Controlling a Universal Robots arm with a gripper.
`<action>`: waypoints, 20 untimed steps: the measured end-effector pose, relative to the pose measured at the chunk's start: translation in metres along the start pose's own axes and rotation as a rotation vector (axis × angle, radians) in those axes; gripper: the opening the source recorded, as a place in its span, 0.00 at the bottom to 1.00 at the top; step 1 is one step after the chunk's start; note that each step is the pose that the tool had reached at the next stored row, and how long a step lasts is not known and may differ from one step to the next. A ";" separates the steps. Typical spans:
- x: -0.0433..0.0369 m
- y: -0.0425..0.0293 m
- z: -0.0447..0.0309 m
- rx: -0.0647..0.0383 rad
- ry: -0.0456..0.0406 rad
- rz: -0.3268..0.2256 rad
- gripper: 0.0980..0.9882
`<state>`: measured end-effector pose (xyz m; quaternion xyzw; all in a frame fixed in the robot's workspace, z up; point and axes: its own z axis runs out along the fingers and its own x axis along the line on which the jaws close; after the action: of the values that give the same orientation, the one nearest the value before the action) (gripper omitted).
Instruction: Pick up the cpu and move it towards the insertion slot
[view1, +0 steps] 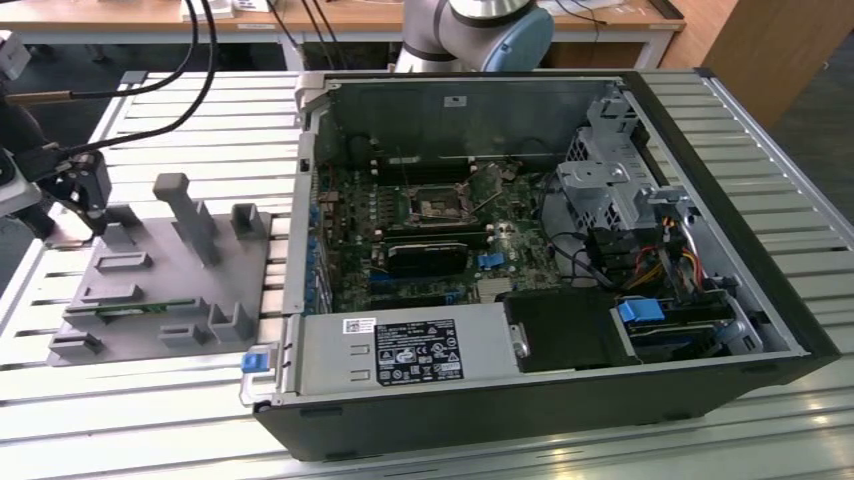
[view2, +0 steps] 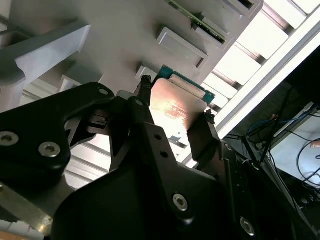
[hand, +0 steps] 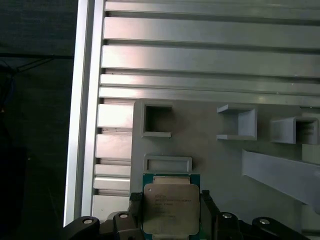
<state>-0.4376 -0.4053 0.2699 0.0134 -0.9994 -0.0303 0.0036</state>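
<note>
The cpu (hand: 169, 209), a small square chip with a silvery top and green edge, sits between my gripper's (hand: 170, 199) black fingers (hand: 134, 204), which press on two opposite sides of it. In the second wrist view the cpu (view2: 176, 106) reflects light between the same fingers (view2: 144, 95), just over the grey fixture. In the exterior view my gripper (view1: 91, 215) hangs over the far corner of the fixture (view1: 160, 285) at the exterior view's left. The insertion slot (view1: 441, 206), a square metal-framed socket, lies on the motherboard inside the open computer case, well off to the exterior view's right.
The open computer case (view1: 721, 200) has tall walls, with drives and cables on the exterior view's right. The grey fixture has upright posts (view1: 187, 215) and holds a green memory stick (view1: 127, 310). Black cables (view1: 200, 60) trail to the gripper. Slatted aluminium table (view1: 160, 400) lies underneath.
</note>
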 end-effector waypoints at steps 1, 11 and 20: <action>0.0000 0.0001 -0.0012 0.000 0.0001 0.000 0.50; 0.0001 0.0012 -0.0119 0.000 0.0001 0.000 0.50; 0.0001 0.0024 -0.0236 0.001 0.0001 0.000 0.50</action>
<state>-0.4376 -0.4043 0.2936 0.0133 -0.9995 -0.0300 0.0036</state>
